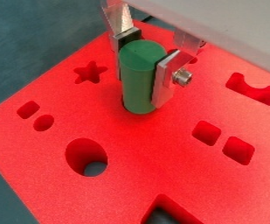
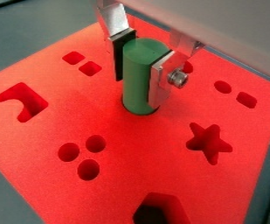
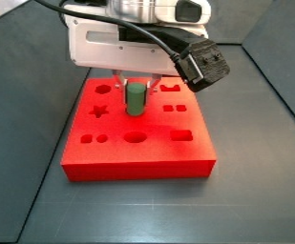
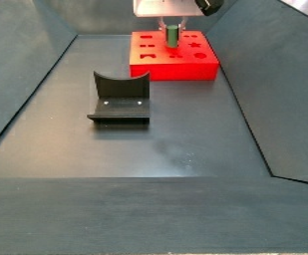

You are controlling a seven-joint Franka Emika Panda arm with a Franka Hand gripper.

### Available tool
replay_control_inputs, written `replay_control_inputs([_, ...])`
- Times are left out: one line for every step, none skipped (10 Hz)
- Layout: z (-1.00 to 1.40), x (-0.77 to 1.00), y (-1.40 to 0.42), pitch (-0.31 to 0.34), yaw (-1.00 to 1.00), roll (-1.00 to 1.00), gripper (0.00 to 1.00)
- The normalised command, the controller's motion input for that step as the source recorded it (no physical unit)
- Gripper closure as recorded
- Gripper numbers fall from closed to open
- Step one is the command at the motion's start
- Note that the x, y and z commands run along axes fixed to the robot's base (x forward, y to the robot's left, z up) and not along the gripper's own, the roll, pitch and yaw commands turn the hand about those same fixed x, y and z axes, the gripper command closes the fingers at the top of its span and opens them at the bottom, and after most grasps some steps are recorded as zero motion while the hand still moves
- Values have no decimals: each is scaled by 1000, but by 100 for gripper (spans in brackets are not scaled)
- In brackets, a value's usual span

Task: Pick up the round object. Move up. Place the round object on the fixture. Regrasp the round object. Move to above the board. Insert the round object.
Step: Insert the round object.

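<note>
Round object point(image 1: 138, 77) | upright btwn tool point(image 1: 147, 54) fingers, clamped | lower end in board point(image 1: 125, 179) recess

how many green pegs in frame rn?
1: the round object, upright in the gripper over the middle of the board. The fixture holds none.

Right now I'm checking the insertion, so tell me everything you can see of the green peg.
The round object is a plain, smooth green cylinder of matte, plastic-like look. It stands upright over the middle of the red board, its lower end at or in a recess there; how deep it sits cannot be told. The gripper is shut on it from above, its silver fingers pressing opposite sides of the upper half. In a side view it stands straight below the gripper. Nothing else touches it.
</note>
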Motion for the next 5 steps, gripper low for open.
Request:
replay_control_inputs([-877,0,0,-181,-6,37,100])
replay_control_inputs([-846,0,0,-197,0,24,100])
replay_control_inputs([-243,109,0,-59,-29,0,100])
replay_control_inputs([0,0,0,0,0,16,100])
replay_control_inputs([0,0,0,0,-6,0,100])
